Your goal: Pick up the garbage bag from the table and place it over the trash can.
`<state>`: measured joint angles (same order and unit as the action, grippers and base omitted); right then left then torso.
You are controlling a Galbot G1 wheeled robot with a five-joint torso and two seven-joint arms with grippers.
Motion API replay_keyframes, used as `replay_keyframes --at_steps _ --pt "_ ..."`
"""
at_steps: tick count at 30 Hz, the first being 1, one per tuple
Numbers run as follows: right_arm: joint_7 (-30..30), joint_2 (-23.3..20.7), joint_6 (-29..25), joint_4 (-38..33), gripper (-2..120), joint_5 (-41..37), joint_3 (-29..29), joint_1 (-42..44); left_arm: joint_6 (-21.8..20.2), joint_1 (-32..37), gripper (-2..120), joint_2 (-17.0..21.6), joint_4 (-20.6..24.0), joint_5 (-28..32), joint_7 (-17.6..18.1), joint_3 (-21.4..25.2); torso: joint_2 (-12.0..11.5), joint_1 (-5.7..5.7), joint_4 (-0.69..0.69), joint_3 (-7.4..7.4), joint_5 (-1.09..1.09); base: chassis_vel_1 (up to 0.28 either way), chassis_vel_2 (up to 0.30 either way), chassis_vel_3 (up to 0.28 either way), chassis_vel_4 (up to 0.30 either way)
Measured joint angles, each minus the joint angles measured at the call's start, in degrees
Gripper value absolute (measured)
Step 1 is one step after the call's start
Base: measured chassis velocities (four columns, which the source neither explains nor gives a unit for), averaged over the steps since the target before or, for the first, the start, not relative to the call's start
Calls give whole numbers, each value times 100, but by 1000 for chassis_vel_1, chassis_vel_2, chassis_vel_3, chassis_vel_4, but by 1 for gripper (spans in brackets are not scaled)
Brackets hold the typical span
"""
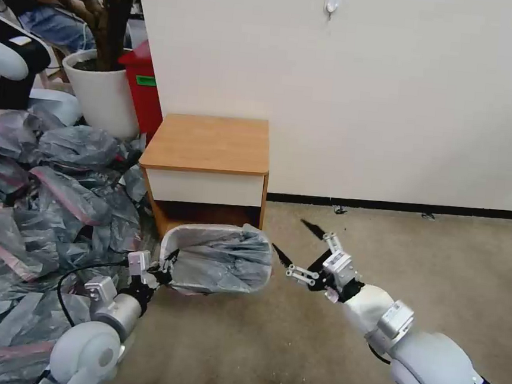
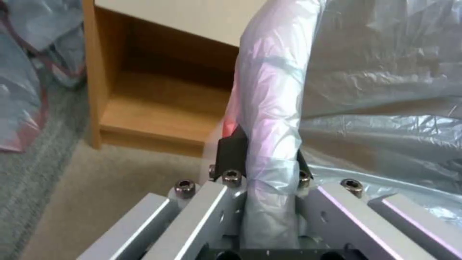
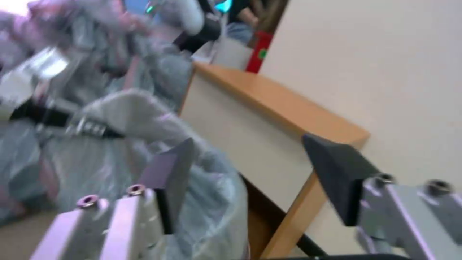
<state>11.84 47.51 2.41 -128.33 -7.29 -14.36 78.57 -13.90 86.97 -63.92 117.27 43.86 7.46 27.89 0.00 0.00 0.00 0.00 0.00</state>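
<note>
My left gripper (image 1: 162,270) pinches the garbage bag (image 1: 226,261) over the trash can (image 1: 171,241) rim, my right gripper (image 1: 299,249) hangs wide and empty nearby, and the thin film could tear or slip off if I tug.

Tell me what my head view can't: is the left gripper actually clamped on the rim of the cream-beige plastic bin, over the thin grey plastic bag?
Observer: Yes. In the left wrist view the left gripper is shut on the rolled rim of the cream-beige plastic bin with the thin grey plastic bag folded over it.
Operator: Any pink band visible there?
Observer: A pink tint shows on the bag film on the rim, right at the fingers.
Operator: And the right gripper?
Observer: The right gripper is open and holds nothing, with the bag-lined bin and the light-brown wooden nightstand beyond its fingertips.
</note>
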Motion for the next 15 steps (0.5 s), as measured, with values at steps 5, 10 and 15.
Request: replay_keyframes --at_steps 5,10,15 --pt "579 -40 152 35 41 350 174 -201 22 13 3 -25 110 -651 67 -54 0 0 0 0 -1 0 0 0 0" --pt "1136 35 305 101 23 689 417 -461 26 104 3 -146 276 -1386 172 -169 0 0 0 0 0 0 0 0 0" --pt "1352 181 550 220 10 979 702 -736 19 195 3 -261 408 -1829 331 -316 0 0 1 0 0 0 0 0 0"
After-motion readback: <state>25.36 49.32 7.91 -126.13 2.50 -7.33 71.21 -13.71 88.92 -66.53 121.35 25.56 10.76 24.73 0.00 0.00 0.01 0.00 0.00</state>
